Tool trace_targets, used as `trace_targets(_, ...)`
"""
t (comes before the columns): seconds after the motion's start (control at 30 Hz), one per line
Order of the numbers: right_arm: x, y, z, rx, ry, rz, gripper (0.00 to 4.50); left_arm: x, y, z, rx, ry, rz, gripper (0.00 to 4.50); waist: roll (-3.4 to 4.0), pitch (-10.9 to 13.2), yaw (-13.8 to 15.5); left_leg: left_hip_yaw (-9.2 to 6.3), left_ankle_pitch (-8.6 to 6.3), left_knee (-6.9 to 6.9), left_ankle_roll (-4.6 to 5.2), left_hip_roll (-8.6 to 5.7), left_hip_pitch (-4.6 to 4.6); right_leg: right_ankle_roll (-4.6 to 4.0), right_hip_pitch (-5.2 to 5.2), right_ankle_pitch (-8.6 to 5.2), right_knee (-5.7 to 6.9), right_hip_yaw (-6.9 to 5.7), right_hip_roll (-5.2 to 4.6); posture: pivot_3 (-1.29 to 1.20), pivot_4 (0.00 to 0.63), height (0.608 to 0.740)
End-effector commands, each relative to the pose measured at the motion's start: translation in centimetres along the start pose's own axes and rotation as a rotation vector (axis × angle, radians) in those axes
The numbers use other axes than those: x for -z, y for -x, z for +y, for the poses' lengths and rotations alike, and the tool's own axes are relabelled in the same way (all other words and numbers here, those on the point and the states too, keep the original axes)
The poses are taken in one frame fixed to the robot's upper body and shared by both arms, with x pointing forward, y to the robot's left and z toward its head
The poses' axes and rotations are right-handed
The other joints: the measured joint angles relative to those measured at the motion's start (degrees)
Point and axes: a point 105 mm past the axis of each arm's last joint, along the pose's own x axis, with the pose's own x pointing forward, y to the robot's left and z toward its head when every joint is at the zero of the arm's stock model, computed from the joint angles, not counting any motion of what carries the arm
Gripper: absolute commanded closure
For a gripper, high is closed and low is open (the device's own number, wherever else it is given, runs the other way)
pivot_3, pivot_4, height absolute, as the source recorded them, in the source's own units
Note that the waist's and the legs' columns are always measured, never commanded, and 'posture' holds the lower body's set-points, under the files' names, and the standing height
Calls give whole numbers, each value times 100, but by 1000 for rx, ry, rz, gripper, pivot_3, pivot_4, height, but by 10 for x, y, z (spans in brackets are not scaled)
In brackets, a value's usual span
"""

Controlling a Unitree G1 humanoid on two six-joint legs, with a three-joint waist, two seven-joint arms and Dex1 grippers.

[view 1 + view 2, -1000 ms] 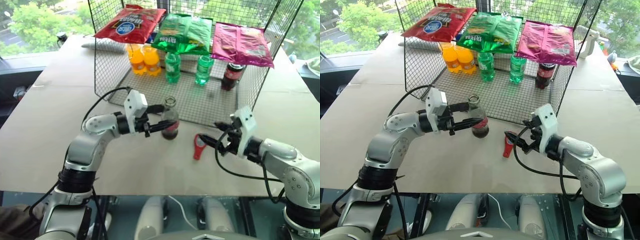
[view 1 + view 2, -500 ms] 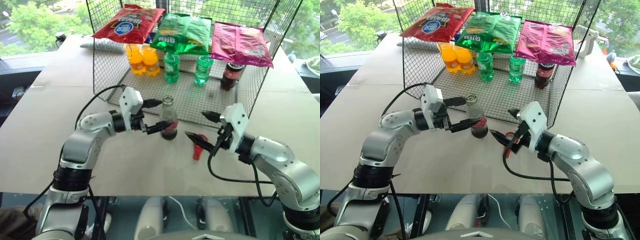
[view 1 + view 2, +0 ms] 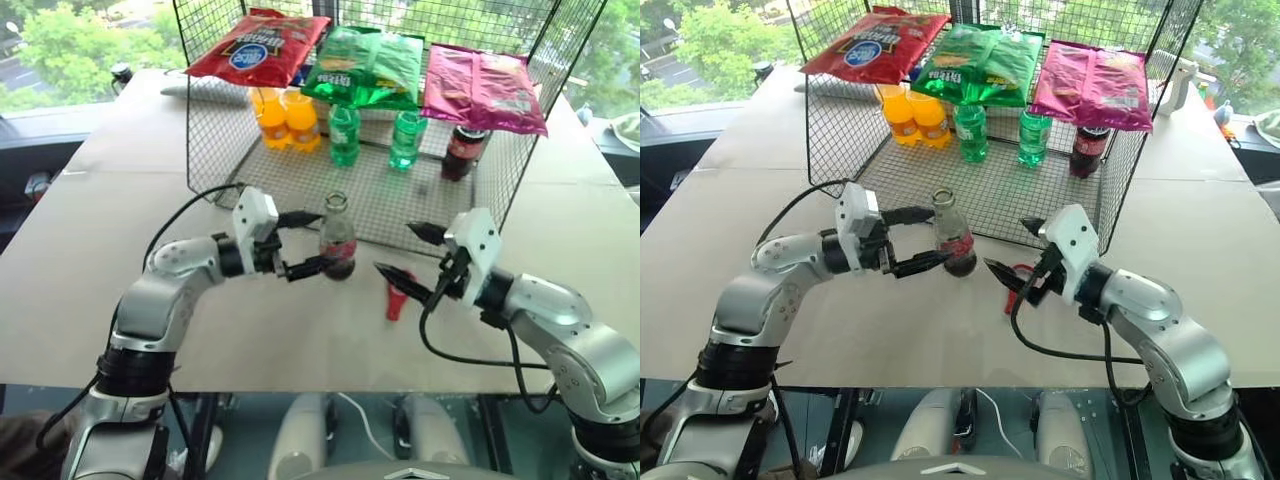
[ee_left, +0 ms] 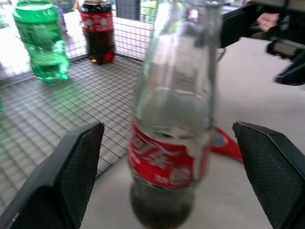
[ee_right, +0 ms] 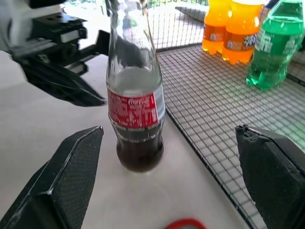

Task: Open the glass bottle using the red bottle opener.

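The glass bottle (image 3: 338, 237), clamped a second ago by the left pincer (image 3: 310, 241) at the middle of the frame, has been released: the two black fingers are now spread wide, one above and one below, with their tips just left of the bottle and apart from it. The left arm has been drawn slightly toward the left of the frame. The right pincer (image 3: 411, 252), already open at the red bottle opener (image 3: 398, 297) a second ago, has been rolled and stands wide above it, the opener left lying on the table (image 3: 90, 240).
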Motion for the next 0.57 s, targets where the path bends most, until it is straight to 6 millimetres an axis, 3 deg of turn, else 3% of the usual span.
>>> trace_targets(0.03,-7,17,-1,39,46,-18,0,-15,9,-6,9,-39,-41,32,0,0,7,0,0,0,0,0,0,0,0,0,0,0,0,0,150,740)
trace_targets(0.1,-1,27,-3,74,42,2,0,-11,14,-9,-3,-30,-30,32,0,0,11,1,-1,0,1,0,1,-1,1,-1,0,0,-1,0,150,740)
trace_targets(0.23,20,70,-11,229,54,107,0,4,35,-12,-109,-20,18,32,0,-1,36,1,-1,-4,0,1,3,-2,1,-2,-1,1,-1,0,150,740)
trace_targets(0.37,31,100,-14,295,65,188,0,15,51,-17,-172,13,57,32,-2,-2,61,4,-2,-3,-1,3,9,0,1,-4,-1,4,-2,0,150,740)
trace_targets(0.57,41,119,-23,325,67,236,0,23,67,-20,-213,36,102,32,0,-4,76,3,-18,3,-27,9,37,20,21,-15,-1,1,-17,0,150,740)
